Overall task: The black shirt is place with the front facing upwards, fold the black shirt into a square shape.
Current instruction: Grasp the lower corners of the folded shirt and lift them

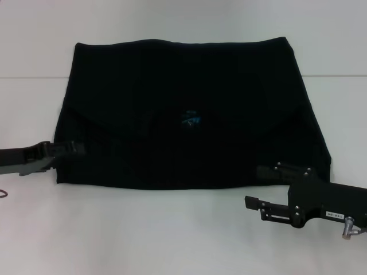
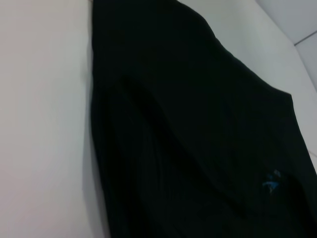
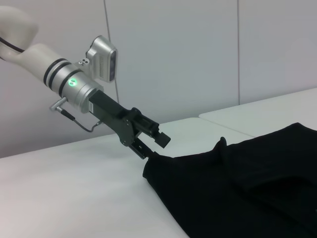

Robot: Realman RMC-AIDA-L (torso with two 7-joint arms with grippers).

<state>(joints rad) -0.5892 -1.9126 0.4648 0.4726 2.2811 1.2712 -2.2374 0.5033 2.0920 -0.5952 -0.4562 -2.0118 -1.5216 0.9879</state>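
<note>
The black shirt [image 1: 189, 86] lies folded into a wide flat shape on the white table [image 1: 172, 240], its small blue neck label [image 1: 192, 119] showing near the middle. My left gripper [image 1: 80, 149] is at the shirt's near left corner. In the right wrist view this left gripper [image 3: 154, 146] stands open, its lower finger touching the corner of the shirt [image 3: 247, 188]. My right gripper [image 1: 253, 185] is open at the near right corner, one finger over the shirt's edge and the other off the cloth. The left wrist view shows the shirt [image 2: 198, 124] and its label [image 2: 271, 182], with bare table beside them.
A table seam [image 1: 34, 77] runs across behind the shirt's middle. A thin cable loop [image 1: 3, 193] shows at the left edge of the table. A pale wall [image 3: 198, 49] stands behind the table.
</note>
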